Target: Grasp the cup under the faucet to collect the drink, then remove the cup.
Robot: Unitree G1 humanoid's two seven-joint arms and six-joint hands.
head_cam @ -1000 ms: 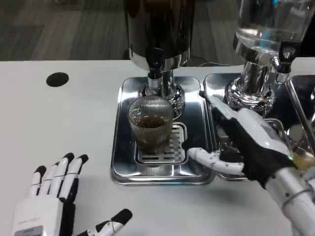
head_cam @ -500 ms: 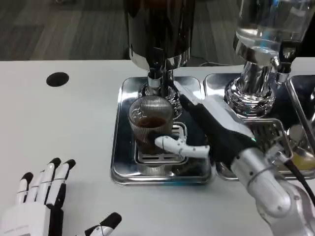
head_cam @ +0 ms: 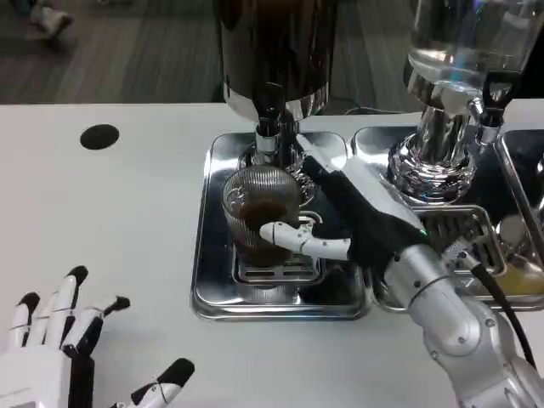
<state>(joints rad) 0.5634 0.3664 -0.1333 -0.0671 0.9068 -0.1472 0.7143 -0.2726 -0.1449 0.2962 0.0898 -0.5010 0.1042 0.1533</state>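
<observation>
At the far left, our left hand [head_cam: 59, 357] hovers above the white table [head_cam: 110, 221], released, fingers apart and holding nothing. Moving right, the ribbed glass cup [head_cam: 259, 212], partly filled with dark drink, stands on the steel drip tray [head_cam: 208, 289], directly beneath the faucet [head_cam: 269, 123] of the dark dispenser [head_cam: 276, 47]. Our right hand [head_cam: 353, 217], still open, reaches around the cup from the right, thumb across its front, fingers behind it. We judge the hand has yet to close on the cup: lifting too quickly could tilt the cup and spill, or knock its rim against the faucet above. Farther right stands a clear dispenser [head_cam: 463, 42].
</observation>
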